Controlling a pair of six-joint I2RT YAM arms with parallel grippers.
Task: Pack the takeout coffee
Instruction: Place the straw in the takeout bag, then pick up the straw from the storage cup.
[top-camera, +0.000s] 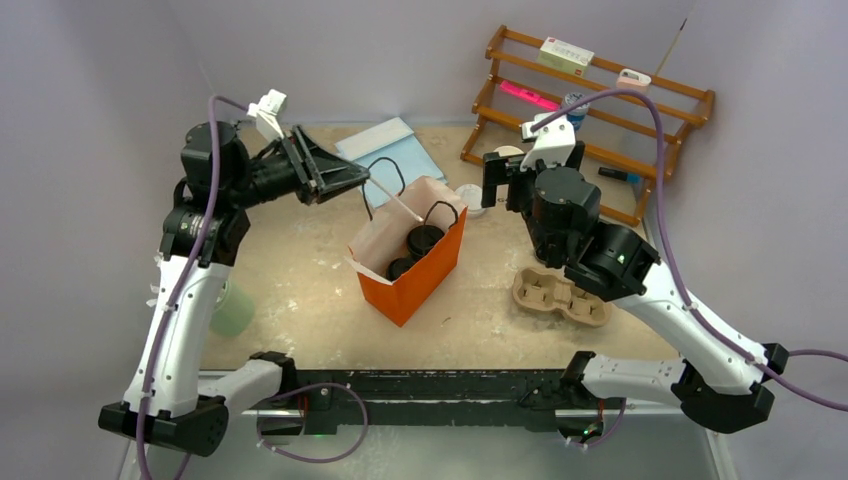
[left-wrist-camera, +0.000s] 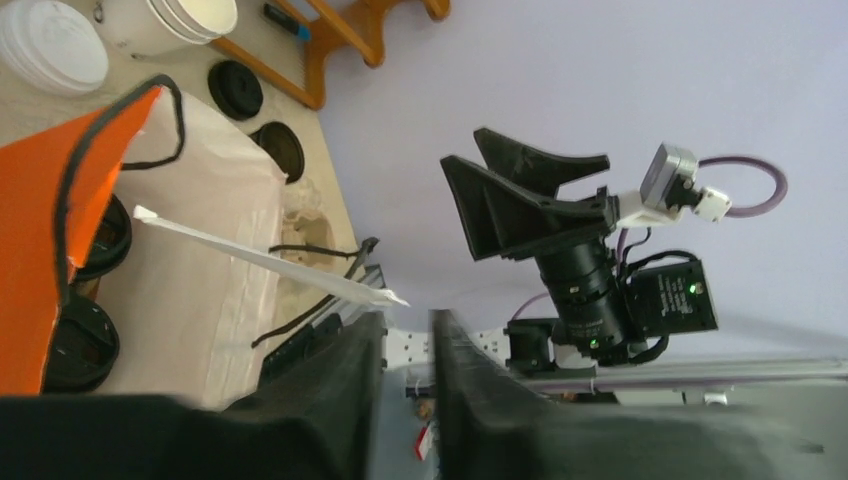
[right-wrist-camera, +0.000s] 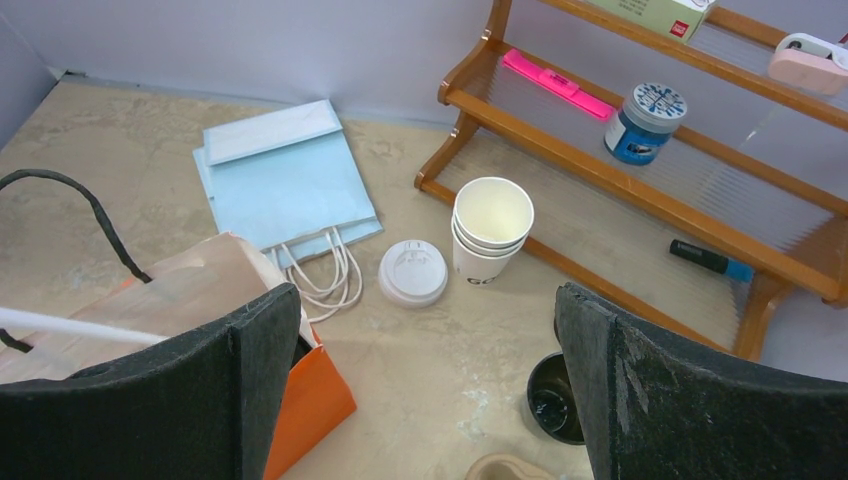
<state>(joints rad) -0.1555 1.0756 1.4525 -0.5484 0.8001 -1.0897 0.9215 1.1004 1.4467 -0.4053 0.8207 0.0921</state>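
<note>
An orange paper bag (top-camera: 425, 280) stands open mid-table with two black lidded coffee cups (top-camera: 425, 240) (top-camera: 400, 268) inside; they also show in the left wrist view (left-wrist-camera: 105, 240) (left-wrist-camera: 85, 345). A white wrapped straw (top-camera: 395, 200) (left-wrist-camera: 260, 258) slants from the bag's mouth up to my left gripper (top-camera: 358, 178) (left-wrist-camera: 408, 325). Its jaws stand a narrow gap apart with nothing between them, and the straw's end lies just off the left fingertip. My right gripper (top-camera: 497, 182) (right-wrist-camera: 428, 390) hangs wide open right of the bag. An open black cup (right-wrist-camera: 552, 398) stands by its right finger.
A brown pulp carrier (top-camera: 560, 297) lies right of the bag. Stacked white cups (right-wrist-camera: 490, 228) and a white lid (right-wrist-camera: 412, 273) stand before the wooden rack (top-camera: 590, 110). A blue bag (top-camera: 390, 150) lies flat behind. A black lid (left-wrist-camera: 236, 88) lies near the rack. A green cup (top-camera: 232, 310) stands left.
</note>
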